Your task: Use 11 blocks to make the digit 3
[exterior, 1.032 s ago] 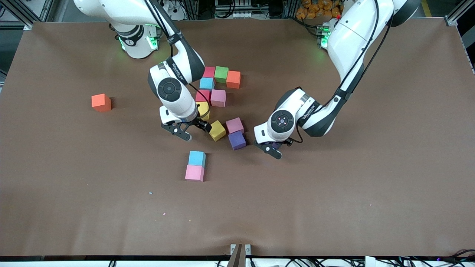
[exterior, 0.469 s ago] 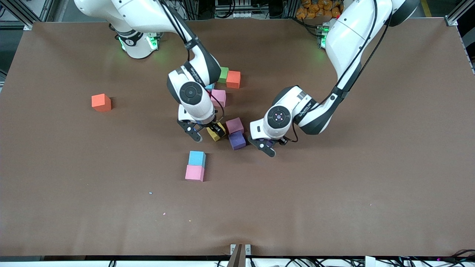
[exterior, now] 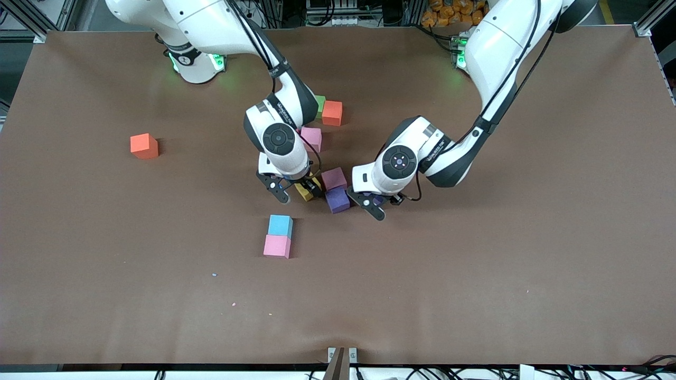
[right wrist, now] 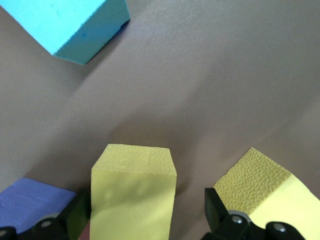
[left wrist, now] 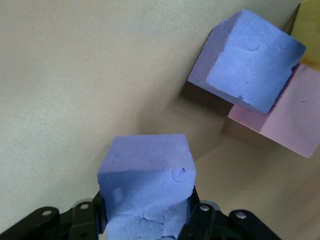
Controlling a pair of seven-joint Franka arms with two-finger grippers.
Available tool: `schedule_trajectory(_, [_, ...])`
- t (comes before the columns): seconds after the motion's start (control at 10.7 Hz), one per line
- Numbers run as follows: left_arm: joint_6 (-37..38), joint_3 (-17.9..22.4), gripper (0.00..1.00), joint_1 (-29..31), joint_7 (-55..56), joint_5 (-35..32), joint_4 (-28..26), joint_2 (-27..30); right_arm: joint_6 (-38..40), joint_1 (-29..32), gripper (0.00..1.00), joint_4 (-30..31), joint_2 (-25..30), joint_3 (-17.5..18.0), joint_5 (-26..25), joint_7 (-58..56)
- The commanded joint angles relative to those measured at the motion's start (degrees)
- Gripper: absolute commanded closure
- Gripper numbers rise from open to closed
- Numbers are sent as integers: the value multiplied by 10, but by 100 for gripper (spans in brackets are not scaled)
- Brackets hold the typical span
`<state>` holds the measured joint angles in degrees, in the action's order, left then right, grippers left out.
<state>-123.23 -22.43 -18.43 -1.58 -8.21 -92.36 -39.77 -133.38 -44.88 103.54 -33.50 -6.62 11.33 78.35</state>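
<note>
My left gripper (exterior: pixel 379 205) clamps a purple block (left wrist: pixel 146 186) beside its purple twin (exterior: pixel 337 200); my right gripper (exterior: pixel 293 191) stands wide open around a yellow block (right wrist: pixel 133 192). The digit 3 is roughly half built — lower rows remain.

**Inspector:** What does the count by colour give?

**Recorder:** Orange matte cubes (exterior: pixel 144 145) (exterior: pixel 332 112): two. Pink matte cubes (exterior: pixel 311 138) (exterior: pixel 334 178) (exterior: pixel 277 246): three, one a deeper shade. Purple matte cubes (left wrist: pixel 247 60) (left wrist: pixel 145 185): two. Yellow matte cubes (right wrist: pixel 132 195) (right wrist: pixel 260 192): two.

**Inspector:** And the singles?

**Recorder:** Light-blue matte cube (exterior: pixel 280 225): one. Green matte cube (exterior: pixel 320 102): one, partly covered. That is eleven cubes seen. White robot arms (exterior: pixel 280 105) (exterior: pixel 475 68): two.
</note>
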Motion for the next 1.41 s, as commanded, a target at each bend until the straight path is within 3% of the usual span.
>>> schedule_trajectory(0.0, [4,-3,100,3,-22,14,0,7,2,-2,0,-33,-28,-1,3,19])
schedule_trajectory(0.28, [7,-3,100,4,-24,13,1,10,2,-3,4,-43,-38,-1,1,20])
schedule_trajectory(0.38, [8,-3,100,4,-25,13,1,15,2,-3,62,-43,-38,-1,1,16])
schedule_trajectory(0.47, [8,-3,100,4,-25,13,1,16,2,-2,100,-43,-36,-1,0,-2])
schedule_trajectory(1.13, [8,-3,100,3,-26,13,1,16,95,18,100,-37,4,-3,-6,-345])
schedule_trajectory(1.31, [8,-3,100,3,-26,13,1,15,95,12,100,-33,5,-1,-78,-363])
